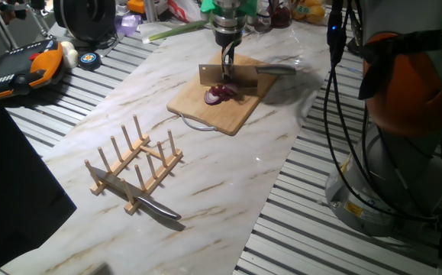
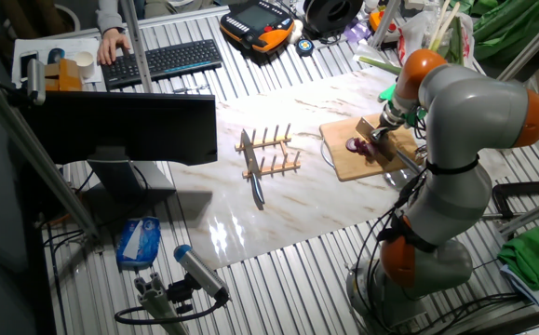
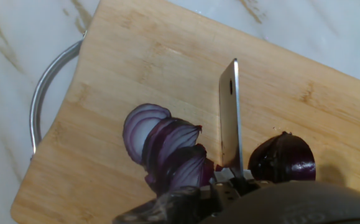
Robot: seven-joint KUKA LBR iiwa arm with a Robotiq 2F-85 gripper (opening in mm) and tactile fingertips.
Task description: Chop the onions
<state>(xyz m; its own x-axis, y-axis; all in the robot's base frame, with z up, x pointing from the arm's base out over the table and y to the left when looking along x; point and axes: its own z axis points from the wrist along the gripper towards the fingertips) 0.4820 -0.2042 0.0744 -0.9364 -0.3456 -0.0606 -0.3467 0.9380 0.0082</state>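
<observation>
While we look down along the fingers, our gripper (image 1: 226, 65) is clenched on the cleaver (image 3: 230, 118), whose blade stands edge-down on the cutting board (image 3: 136, 62) between what is cut and what is not. To one side of the blade the onion slices (image 3: 164, 146) lie fanned and leaning on one another; to the other, just beside the steel, sits the uncut onion end (image 3: 283, 158), a glossy dark dome. We judge the chopping well begun but not finished. To do this step well we should keep the blade upright, shift it toward the uncut end for the next thin slice, and press straight down; that rounded piece may roll or slide away, since nothing braces it. The fallen slices crowd the blade and could cling to it or be dragged along. Farther out, the board has a metal loop handle (image 3: 46, 87) at its edge and lies on the marble tabletop (image 1: 228, 191). Well apart from the board stands a wooden peg rack (image 1: 133, 164) with a second knife (image 1: 156, 205) lying across its rails; neither blocks us. Beyond, at the table's far edge, are green stalks (image 1: 171, 30) and assorted clutter, and our own cables (image 1: 335, 92) hang beside the arm, clear of the board.
</observation>
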